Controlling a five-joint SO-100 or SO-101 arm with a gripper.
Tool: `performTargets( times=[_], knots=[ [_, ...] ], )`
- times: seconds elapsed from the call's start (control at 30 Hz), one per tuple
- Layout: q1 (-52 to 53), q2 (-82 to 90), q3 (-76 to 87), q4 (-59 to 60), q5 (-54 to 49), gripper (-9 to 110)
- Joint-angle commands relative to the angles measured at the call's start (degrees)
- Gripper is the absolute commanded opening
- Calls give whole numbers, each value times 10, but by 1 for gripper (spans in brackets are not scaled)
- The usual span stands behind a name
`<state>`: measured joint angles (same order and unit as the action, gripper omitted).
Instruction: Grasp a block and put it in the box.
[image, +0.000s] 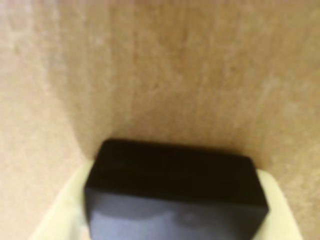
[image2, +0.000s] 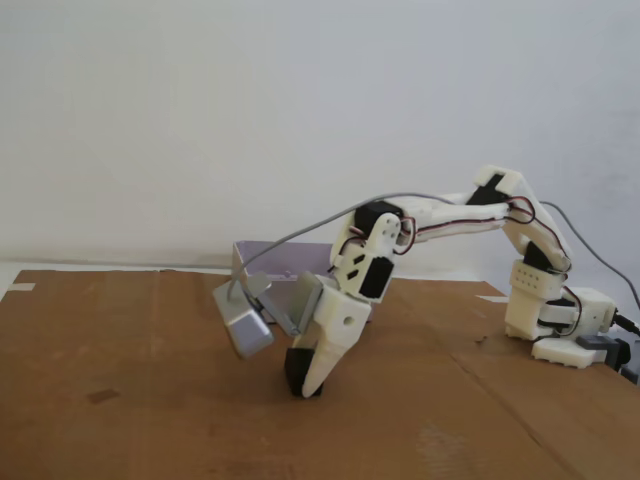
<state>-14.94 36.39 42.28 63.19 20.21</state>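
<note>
A: What do we have nearest us?

B: We see the surface (image2: 150, 420), a sheet of brown cardboard with a crease line running across its right side and a small dark spot at the left. Behind it a pale, bare wall (image2: 300, 100) fills the room's back.

A: And the hand?

B: In the fixed view we find the hand (image2: 308, 385) pointing down at the cardboard, its white finger (image2: 328, 362) tip on or just above the surface. The block (image2: 297, 370) sits tight against that finger, low on the cardboard. In the wrist view the block (image: 175, 192) fills the lower middle, with cream-coloured finger parts (image: 62, 210) close on both its sides. We judge the hand narrowed around the block, though we cannot tell whether the block rests on the cardboard or is just lifted.

A: What else do we notice around it?

B: A grey camera module (image2: 243, 327) hangs off the wrist at the left, with a grey cable (image2: 330, 222) arching back over the arm. Farther back, the box (image2: 285, 262) lies behind the hand, partly hidden by the wrist. At the far right we see the arm's white base (image2: 560, 320) standing on the cardboard.
</note>
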Motion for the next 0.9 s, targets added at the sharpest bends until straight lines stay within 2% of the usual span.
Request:
performTargets(
  times=[0.0, 0.33, 0.87],
  knots=[
    [3, 34, -71, 1, -4, 15],
    [7, 47, -95, 7, -17, 15],
    [10, 46, -279, 142, -33, 15]
  ],
)
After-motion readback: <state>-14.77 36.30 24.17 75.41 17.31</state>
